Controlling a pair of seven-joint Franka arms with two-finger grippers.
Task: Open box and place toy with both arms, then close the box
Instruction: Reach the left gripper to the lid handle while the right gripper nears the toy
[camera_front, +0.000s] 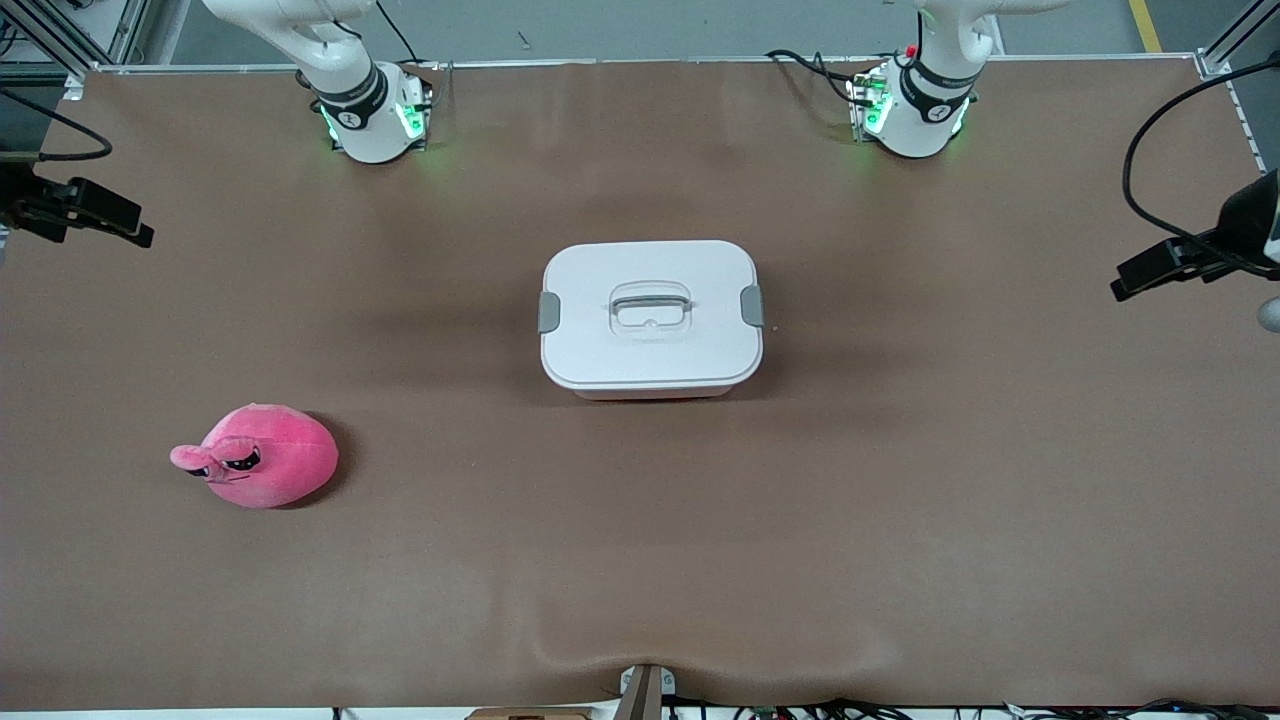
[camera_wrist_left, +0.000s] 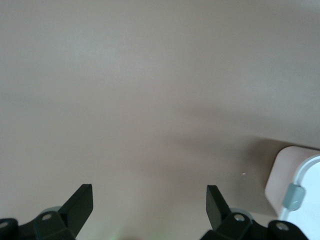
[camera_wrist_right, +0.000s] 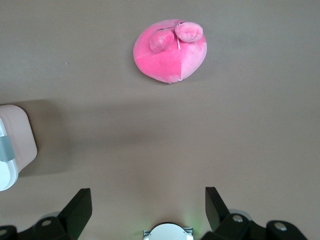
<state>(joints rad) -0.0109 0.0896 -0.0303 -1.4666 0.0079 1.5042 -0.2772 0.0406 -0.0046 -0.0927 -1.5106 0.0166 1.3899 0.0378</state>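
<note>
The box stands mid-table with its white lid on, grey latches at both ends and the handle lying in its recess. The pink plush toy lies on the table toward the right arm's end, nearer to the front camera than the box. Both grippers show in the front view. My left gripper is open and empty over bare table, with a corner of the box in its view. My right gripper is open and empty high over the table, seeing the toy and a box corner.
Both arm bases stand along the table's edge farthest from the front camera. My black grippers jut in at each end of the brown table. A small mount sits at the nearest edge.
</note>
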